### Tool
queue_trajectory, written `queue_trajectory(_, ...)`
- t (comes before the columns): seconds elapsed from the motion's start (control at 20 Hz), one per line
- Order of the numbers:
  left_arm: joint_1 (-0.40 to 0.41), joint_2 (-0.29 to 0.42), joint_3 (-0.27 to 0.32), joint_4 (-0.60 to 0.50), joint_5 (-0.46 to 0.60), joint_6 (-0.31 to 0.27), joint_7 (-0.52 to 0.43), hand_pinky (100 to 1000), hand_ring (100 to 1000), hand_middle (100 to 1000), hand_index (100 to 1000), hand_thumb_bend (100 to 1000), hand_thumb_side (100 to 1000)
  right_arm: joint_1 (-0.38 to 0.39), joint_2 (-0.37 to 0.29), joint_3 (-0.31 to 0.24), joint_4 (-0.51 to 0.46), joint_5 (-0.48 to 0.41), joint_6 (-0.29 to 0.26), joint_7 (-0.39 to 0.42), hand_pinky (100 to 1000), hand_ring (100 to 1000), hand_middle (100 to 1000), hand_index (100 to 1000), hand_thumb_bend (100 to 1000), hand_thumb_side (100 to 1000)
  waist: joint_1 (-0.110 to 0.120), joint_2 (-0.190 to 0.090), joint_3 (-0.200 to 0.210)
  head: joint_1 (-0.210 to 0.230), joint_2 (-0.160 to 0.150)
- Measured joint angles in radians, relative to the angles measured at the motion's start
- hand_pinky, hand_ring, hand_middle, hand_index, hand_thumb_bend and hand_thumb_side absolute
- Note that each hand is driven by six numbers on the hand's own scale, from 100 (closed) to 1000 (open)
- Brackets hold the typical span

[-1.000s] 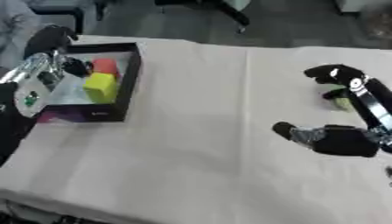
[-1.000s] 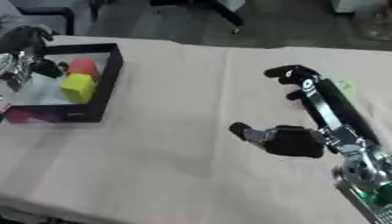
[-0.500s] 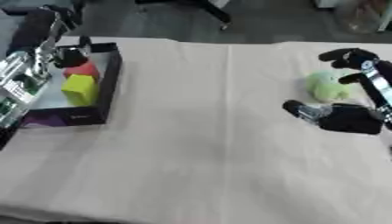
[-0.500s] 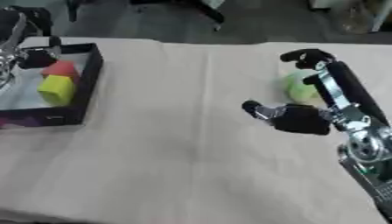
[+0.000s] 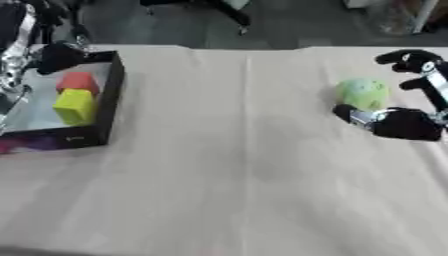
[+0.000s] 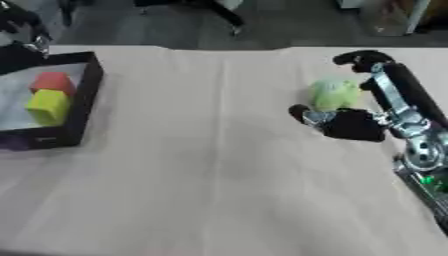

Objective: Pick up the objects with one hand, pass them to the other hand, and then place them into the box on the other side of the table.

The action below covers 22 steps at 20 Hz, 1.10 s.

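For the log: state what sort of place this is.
Probably a lab or office workroom: a cloth-covered table, a chair base on the grey floor behind it, and a box of test blocks.

Both views come from the robot's head, looking steeply down across the table (image 5: 245, 165) toward its far edge and the dark floor beyond. They sit side by side, so the scene overlaps almost wholly. The right eye view shows more of the table's right edge; the left eye view more of its left edge.
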Motion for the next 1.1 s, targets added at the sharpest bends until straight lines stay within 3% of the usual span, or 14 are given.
queue_trajectory(0.3,0.064,-0.017,0.010,-0.142,0.092,-0.040,0.037,793,651,615,724,100,518,0.005,-0.084,-0.042,0.008,-0.044,-0.010,0.086,809,929,923,865,661,364,0.000,0.007,0.024,-0.039,-0.014)
queue_trajectory(0.7,0.107,-0.051,0.013,-0.345,0.219,-0.024,0.091,794,647,609,722,100,577,0.005,-0.166,-0.089,0.090,-0.163,-0.105,0.145,812,940,939,870,657,354,0.000,0.040,0.071,-0.086,-0.029)
queue_trajectory(1.1,0.108,-0.064,0.007,-0.392,0.346,-0.067,0.130,795,650,611,722,100,580,0.012,-0.221,-0.116,0.170,-0.205,-0.175,0.168,818,944,943,872,651,341,-0.006,0.065,0.111,-0.125,-0.056)
